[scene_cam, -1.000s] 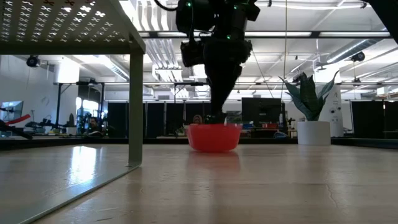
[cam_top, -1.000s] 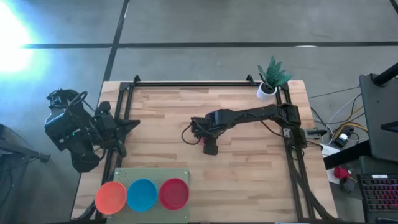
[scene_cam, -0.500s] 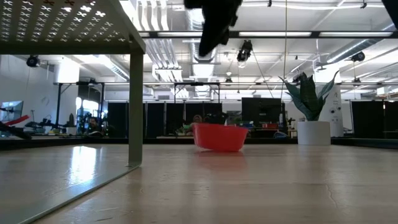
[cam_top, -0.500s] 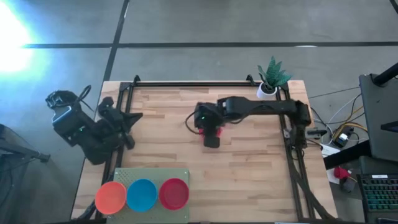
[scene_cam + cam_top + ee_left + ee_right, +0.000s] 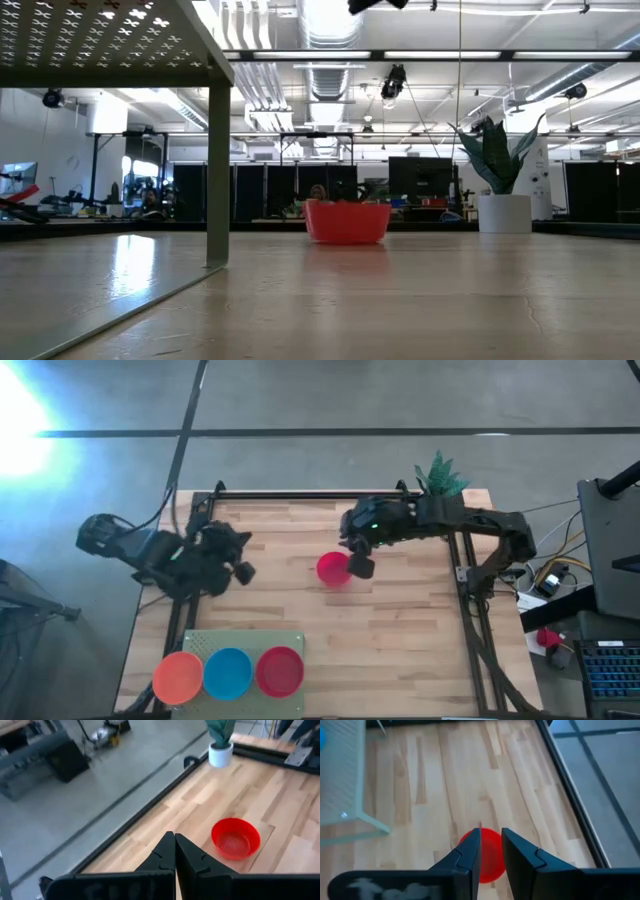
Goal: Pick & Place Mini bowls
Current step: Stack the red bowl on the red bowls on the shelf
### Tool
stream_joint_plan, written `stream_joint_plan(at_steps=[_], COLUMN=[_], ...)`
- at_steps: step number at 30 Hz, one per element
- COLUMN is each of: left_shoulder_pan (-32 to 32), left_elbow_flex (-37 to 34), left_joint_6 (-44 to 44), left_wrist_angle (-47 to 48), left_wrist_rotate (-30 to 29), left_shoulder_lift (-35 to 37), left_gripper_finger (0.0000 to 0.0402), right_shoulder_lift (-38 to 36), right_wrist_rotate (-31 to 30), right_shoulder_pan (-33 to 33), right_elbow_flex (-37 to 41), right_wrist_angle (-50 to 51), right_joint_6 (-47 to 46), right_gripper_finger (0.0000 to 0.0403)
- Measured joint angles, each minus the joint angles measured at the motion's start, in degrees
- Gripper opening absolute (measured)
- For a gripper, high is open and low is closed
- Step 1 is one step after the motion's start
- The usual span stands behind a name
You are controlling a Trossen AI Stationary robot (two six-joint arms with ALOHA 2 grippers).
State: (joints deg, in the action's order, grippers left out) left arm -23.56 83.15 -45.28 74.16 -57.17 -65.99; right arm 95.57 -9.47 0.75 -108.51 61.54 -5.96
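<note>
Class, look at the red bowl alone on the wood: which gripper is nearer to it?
Right. The right gripper hangs high above the red bowl's edge; the left gripper is well off to its side.

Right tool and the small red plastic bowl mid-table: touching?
Apart. The low view shows the small red plastic bowl resting alone on the wooden table, with the right tool high above it and clear air between them.
</note>
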Motion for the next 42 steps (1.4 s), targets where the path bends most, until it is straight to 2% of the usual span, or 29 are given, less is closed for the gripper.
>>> stream_joint_plan(at_steps=[8,12,22,31,38,42], left_shoulder_pan=[14.0,18.6,24.6,26.6,27.6,27.9], left_elbow_flex=[-3.5,-3.9,-3.9,-3.9,-3.3,-3.3], left_joint_6=[7.6,10.1,11.2,7.2,7.3,7.7], left_wrist_angle=[-14.3,-18.7,-22.8,-28.1,-32.9,-33.4], left_wrist_rotate=[16.9,22.1,29.5,31.7,37.3,38.2], left_shoulder_lift=[-3.9,-7.2,-16.9,-25.7,-29.4,-30.1], left_gripper_finger=[0.0000,0.0000,0.0000,0.0000,0.0002,0.0025], right_shoulder_lift=[-5.8,-7.5,-10.0,-10.5,-10.5,-10.5], right_wrist_rotate=[-0.2,-0.1,-0.1,0.0,0.0,0.0], right_shoulder_pan=[0.0,-0.1,-0.1,-0.1,-0.1,-0.1], right_elbow_flex=[0.0,0.1,0.1,0.1,0.1,0.1], right_wrist_angle=[0.0,0.1,1.0,1.3,1.3,1.6], right_joint_6=[-3.3,-3.5,-4.8,-6.0,-5.9,-5.9], right_gripper_finger=[0.0063,0.0063,0.0061,0.0060,0.0059,0.0059])
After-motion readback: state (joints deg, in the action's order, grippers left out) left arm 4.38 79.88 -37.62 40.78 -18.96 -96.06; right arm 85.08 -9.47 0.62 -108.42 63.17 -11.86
